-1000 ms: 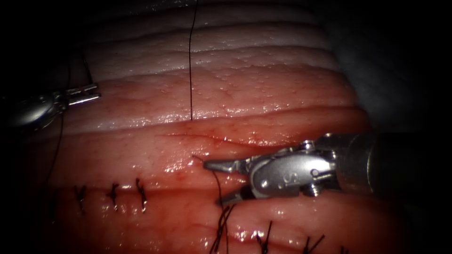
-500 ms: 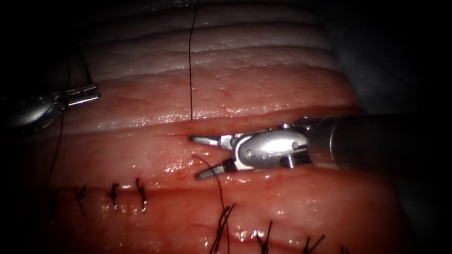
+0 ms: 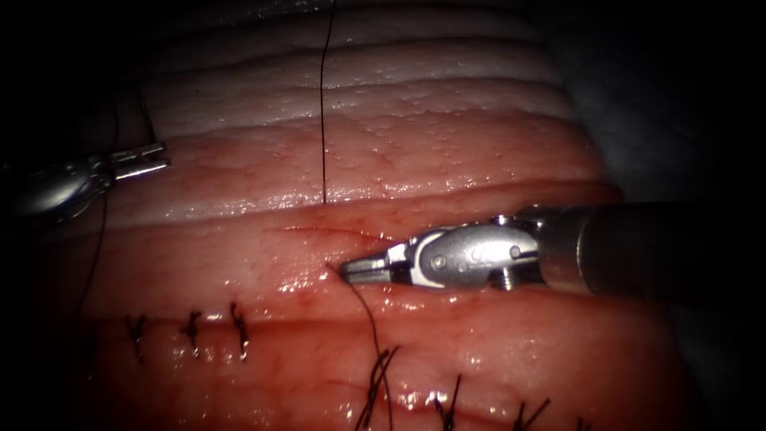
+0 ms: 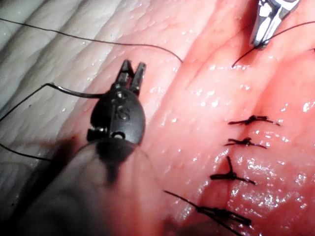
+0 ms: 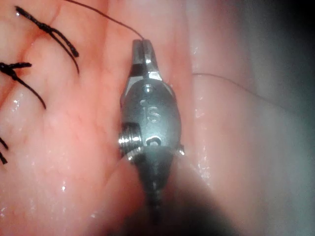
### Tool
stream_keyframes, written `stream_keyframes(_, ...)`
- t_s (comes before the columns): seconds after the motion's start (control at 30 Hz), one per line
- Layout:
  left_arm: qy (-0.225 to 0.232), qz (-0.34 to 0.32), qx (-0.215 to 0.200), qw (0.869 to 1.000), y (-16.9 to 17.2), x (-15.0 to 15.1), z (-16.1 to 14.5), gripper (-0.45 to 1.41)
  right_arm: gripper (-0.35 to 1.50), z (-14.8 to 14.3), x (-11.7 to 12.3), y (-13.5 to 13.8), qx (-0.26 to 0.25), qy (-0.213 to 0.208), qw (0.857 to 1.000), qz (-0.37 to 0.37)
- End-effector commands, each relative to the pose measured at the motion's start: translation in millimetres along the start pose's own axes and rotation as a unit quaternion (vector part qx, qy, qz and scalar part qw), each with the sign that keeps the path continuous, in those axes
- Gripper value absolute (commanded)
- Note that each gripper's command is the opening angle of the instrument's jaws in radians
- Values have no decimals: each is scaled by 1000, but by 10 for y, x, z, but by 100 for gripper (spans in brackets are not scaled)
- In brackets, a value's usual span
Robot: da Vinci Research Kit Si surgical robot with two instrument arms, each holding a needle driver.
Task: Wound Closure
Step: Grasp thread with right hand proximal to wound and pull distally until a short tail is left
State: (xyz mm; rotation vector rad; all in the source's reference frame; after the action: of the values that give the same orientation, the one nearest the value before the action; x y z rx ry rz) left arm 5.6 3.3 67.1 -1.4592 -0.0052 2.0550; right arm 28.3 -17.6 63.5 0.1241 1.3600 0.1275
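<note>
The right tool [image 3: 345, 270] is lying across the tissue [image 3: 479, 144] from its right edge, with its tip near the middle of the pink band. Its jaws are clenched on the free end of the thread [image 3: 367, 311], where that end is emerging from the tissue surface. In the two earlier endoscope pictures these jaws were spread apart around the same spot; they are now closed. The right wrist view is showing the same tool [image 5: 142, 45] pinched shut, with the dark thread [image 5: 106, 14] running off from its tip.

From the grasp, the thread is trailing toward the near edge of the tissue, ending among the finished stitches [image 3: 191, 327] along that edge. A second length of thread [image 3: 323, 104] is running straight from the far edge down into the tissue fold.

The left tool [image 3: 163, 158] is resting close to the left edge of the tissue. In the left wrist view its jaws are slightly parted, while the curved needle [image 4: 74, 92] is showing just beside them.
</note>
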Motion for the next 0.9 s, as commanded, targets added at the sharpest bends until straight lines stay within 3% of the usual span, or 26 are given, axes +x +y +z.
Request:
stream_keyframes(0.03, 1, 0, 0, 1000, 0, -3, 7, -45, -35, 2, 4, -8, 9, 5, 1000, -4)
stream_keyframes(0.13, 1, 0, 0, 1000, -1, -4, 8, -45, -35, -8, 29, -22, 19, 2, 1000, -18)
stream_keyframes(0.23, 1, 1, 0, 1000, -1, -4, 8, -45, -35, -11, 36, -16, -7, 8, 1000, -16)
stream_keyframes(0.27, 1, 1, 1, 1000, 0, -4, 8, -45, 22, -10, 32, -10, -16, 14, 1000, -15)
stream_keyframes(0.3, 1, 1, 1, 1000, 0, -4, 8, -45, 22, -10, 32, -10, -16, 14, 1000, -15)
stream_keyframes(0.33, 1, 1, 1, 1000, 0, -4, 8, -45, 96, -6, 21, -4, -22, 15, 999, -18)
stream_keyframes(0.37, 1, 1, 1, 1000, 0, -4, 8, -45, 96, -6, 21, -4, -22, 15, 999, -18)
stream_keyframes(0.4, 1, 1, 1, 1000, 0, -4, 8, -45, 118, -2, 13, -3, -24, 14, 999, -21)
stream_keyframes(0.57, 1, 1, -1, 1000, 0, -4, 8, -45, 138, 20, -12, -6, -34, 9, 999, -19)
stream_keyframes(0.67, 1, 1, -1, 1000, 0, -4, 8, -45, 138, 28, -17, -5, -39, 7, 999, -21)
stream_keyframes(0.7, 1, 1, -1, 1000, 0, -4, 8, -45, 125, 32, -17, -3, -40, 6, 999, -21)
stream_keyframes(0.73, 1, 1, -1, 1000, 0, -4, 8, -45, 81, 32, -16, -3, -41, 7, 999, -20)
stream_keyframes(0.77, 1, 1, -1, 1000, 0, -4, 7, -45, 14, 30, -14, -3, -41, 9, 999, -16)
stream_keyframes(0.8, 1, 1, -1, 1000, 0, -4, 7, -45, 14, 30, -14, -3, -41, 9, 999, -16)
stream_keyframes(0.83, 1, 1, -1, 1000, -1, -5, 7, -45, -35, 28, -13, -2, -40, 8, 999, -12)
stream_keyframes(0.9, 1, 1, -1, 1000, -1, -5, 7, -45, -35, 19, -8, 3, -46, 2, 999, -1)
